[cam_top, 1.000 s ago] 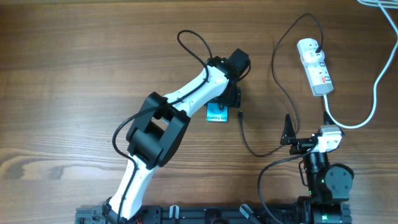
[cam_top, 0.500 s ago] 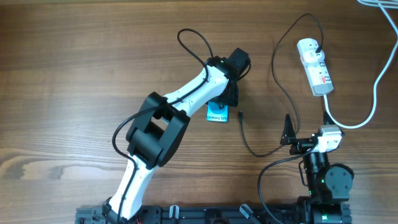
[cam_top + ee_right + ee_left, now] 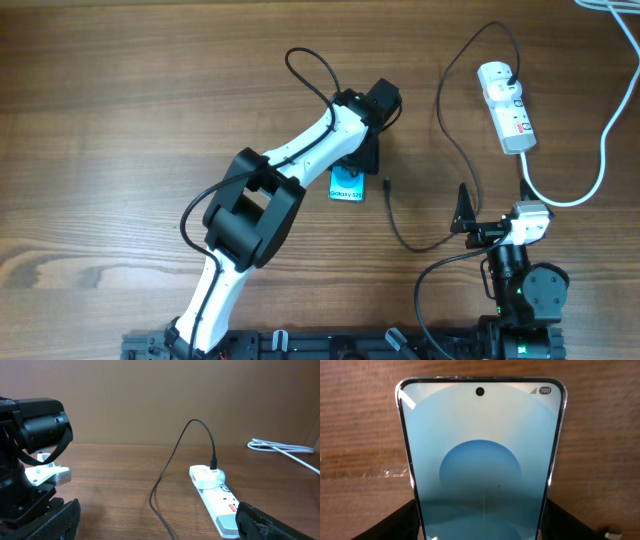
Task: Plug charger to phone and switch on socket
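Note:
The phone (image 3: pixel 346 187) lies flat on the table, its white "Galaxy" end towards me; its blue-green screen fills the left wrist view (image 3: pixel 480 450). My left gripper (image 3: pixel 361 160) (image 3: pixel 480 512) is shut on the phone, one finger against each long edge. The charger, a thin black cable (image 3: pixel 443 120) (image 3: pixel 172 465), runs from a white adapter (image 3: pixel 497 73) on the socket (image 3: pixel 512 118) (image 3: pixel 222 502) and ends in a plug tip (image 3: pixel 386 184) just right of the phone, not touching it. My right gripper (image 3: pixel 465 210) (image 3: pixel 165 525) is open and empty near its base.
The socket's thick white cord (image 3: pixel 600 150) (image 3: pixel 280 449) loops along the right edge of the table. The left arm (image 3: pixel 290 160) stretches across the middle. The black cable loops (image 3: pixel 405 235) between the phone and the right arm.
The phone has shifted slightly left and turned a little in the left gripper. The plug tip, the socket and the right arm have not moved.

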### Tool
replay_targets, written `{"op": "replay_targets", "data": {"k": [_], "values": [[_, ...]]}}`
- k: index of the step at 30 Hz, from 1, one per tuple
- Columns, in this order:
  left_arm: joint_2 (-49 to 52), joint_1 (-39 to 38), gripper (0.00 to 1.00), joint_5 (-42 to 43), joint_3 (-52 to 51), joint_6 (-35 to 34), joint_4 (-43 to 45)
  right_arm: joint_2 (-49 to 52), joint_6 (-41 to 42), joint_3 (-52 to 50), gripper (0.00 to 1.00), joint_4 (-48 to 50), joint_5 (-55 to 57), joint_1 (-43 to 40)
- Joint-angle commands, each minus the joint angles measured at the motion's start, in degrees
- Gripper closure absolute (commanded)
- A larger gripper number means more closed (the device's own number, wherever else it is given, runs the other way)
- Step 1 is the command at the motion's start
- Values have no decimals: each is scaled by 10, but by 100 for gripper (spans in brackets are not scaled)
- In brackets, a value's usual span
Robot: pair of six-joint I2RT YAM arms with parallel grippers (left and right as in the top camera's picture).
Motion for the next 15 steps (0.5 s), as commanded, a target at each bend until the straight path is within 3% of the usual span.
{"op": "replay_targets", "data": {"k": [1, 15], "values": [[31, 2, 35, -13, 5, 4, -28, -2, 3, -1, 0, 1, 8, 3], [-8, 6, 33, 11, 23, 2, -49, -2, 3, -1, 0, 1, 8, 3]]}}
